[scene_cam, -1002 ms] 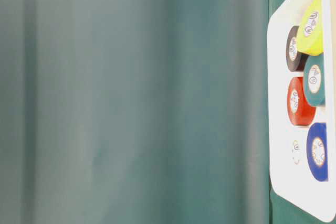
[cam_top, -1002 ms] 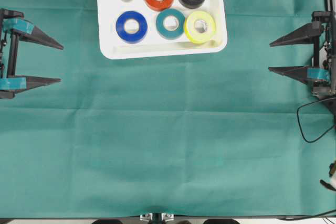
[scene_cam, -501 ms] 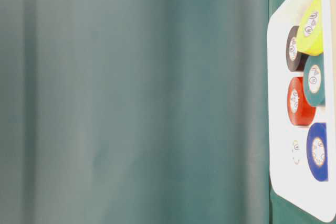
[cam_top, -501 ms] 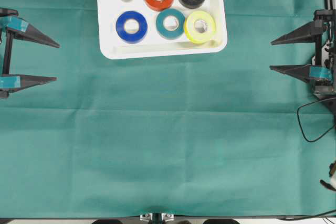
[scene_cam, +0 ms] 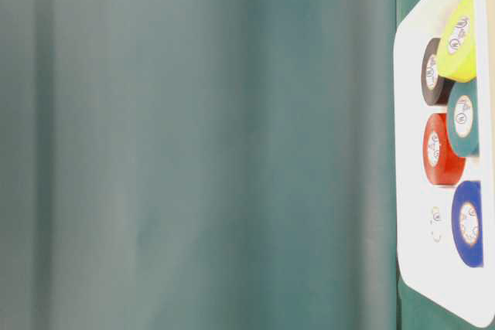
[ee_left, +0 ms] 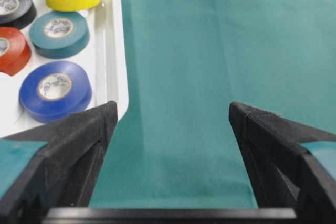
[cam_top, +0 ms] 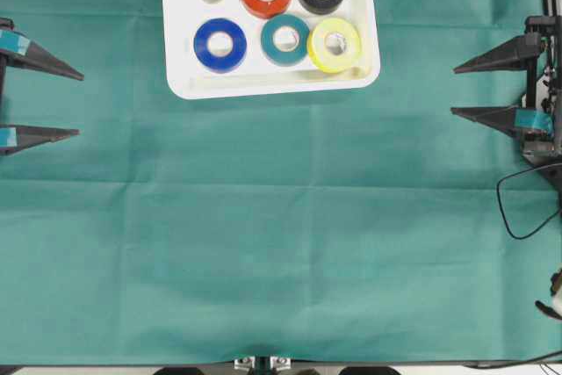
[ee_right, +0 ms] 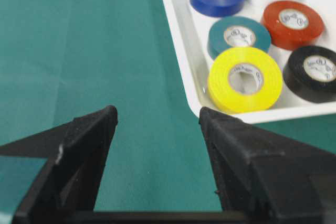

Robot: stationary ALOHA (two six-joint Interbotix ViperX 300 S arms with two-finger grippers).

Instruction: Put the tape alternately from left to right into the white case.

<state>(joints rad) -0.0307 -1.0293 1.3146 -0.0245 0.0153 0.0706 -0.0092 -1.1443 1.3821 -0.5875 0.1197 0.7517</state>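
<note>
tape (cam_top: 277, 17): six rolls inside white case (cam_top: 176, 50), top centre
left gripper (cam_top: 75, 104): released, empty
right gripper (cam_top: 454, 91): released, empty

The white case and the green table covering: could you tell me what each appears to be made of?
The white case looks like smooth, slightly glossy moulded plastic, going by its rounded corners and rim. The green covering looks like matte, thin fabric or non-woven cloth: it shows fold creases and no shine.
</note>
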